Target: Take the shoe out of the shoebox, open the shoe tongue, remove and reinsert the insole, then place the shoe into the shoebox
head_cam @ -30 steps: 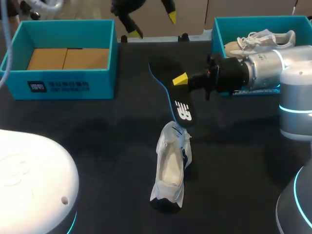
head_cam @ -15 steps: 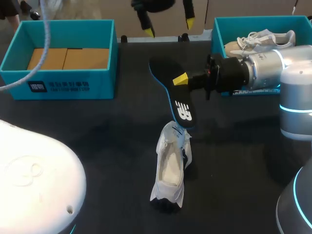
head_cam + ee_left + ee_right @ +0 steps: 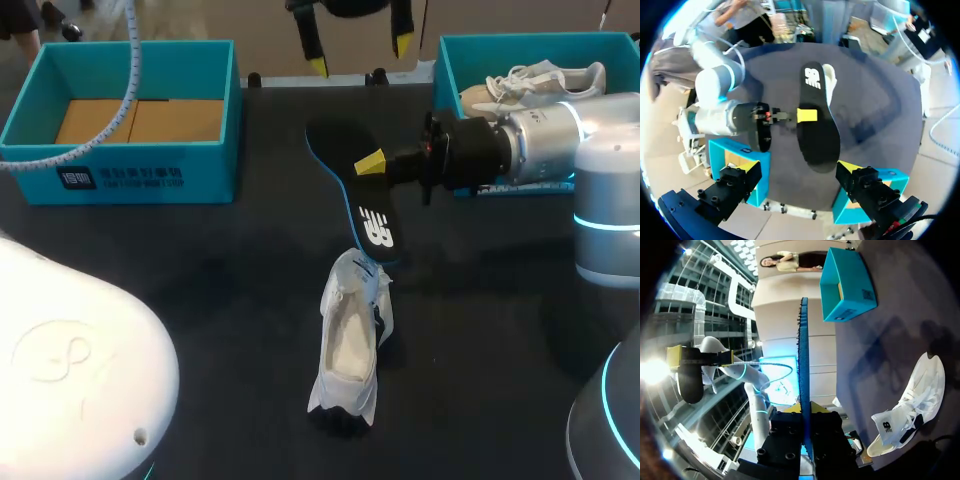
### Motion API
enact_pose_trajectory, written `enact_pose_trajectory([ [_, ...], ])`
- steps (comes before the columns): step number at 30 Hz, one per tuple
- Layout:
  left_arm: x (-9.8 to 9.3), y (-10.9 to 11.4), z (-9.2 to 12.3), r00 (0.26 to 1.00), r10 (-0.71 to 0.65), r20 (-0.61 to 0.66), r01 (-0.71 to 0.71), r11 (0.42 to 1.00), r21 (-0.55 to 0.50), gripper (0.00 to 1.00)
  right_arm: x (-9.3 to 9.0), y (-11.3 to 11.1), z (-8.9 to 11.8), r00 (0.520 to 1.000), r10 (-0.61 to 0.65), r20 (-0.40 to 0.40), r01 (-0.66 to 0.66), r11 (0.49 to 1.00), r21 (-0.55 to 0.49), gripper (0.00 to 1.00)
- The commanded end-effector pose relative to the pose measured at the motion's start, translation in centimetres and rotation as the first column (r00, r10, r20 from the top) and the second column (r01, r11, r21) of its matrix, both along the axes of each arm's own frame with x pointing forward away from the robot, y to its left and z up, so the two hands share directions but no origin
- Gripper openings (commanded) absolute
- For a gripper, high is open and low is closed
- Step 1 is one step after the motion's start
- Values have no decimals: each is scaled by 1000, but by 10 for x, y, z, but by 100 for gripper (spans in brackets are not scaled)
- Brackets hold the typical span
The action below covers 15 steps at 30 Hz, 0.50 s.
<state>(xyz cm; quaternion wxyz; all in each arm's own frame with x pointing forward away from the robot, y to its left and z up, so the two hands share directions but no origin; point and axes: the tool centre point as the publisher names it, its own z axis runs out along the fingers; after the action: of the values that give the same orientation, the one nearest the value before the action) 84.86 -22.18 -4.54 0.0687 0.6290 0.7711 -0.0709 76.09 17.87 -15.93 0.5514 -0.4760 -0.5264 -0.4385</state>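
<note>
The left box, teal, carries a dark label with white print on its front wall, too small to make out. Brown cardboard lies inside it. The left gripper hangs over the table's far edge, fingers spread wide and grasping nothing. In its wrist view the insole lies ahead of them.

The black insole is in mid-table, held off the surface, with a white logo near its low end. That end hangs over the far end of the white shoe, which sits on the table, opening up. I cannot tell whether they touch.

The right gripper is clamped on the insole's middle, one yellow tip on the top face. Its wrist view shows the insole edge-on between the fingers. The right box, also teal, holds a second shoe, partly hidden by the right arm.
</note>
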Motion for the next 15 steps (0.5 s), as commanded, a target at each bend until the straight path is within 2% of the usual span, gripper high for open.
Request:
enact_pose_trajectory([
  [1,-4,30,8,998,55,4,-52,956,-288,100,-1,1,0,1000,-2,1,2,1000,1,0],
  [7,-21,56,5,994,113,-13,-101,825,-556,100,-1,1,0,1000,-2,1,2,1000,1,0],
  [14,-51,68,-7,983,171,-68,-166,669,-725,100,-1,1,0,1000,-2,1,2,1000,1,0],
  [15,-54,70,-9,978,183,-99,-198,663,-722,100,-1,1,0,1000,-2,1,2,1000,1,0],
])
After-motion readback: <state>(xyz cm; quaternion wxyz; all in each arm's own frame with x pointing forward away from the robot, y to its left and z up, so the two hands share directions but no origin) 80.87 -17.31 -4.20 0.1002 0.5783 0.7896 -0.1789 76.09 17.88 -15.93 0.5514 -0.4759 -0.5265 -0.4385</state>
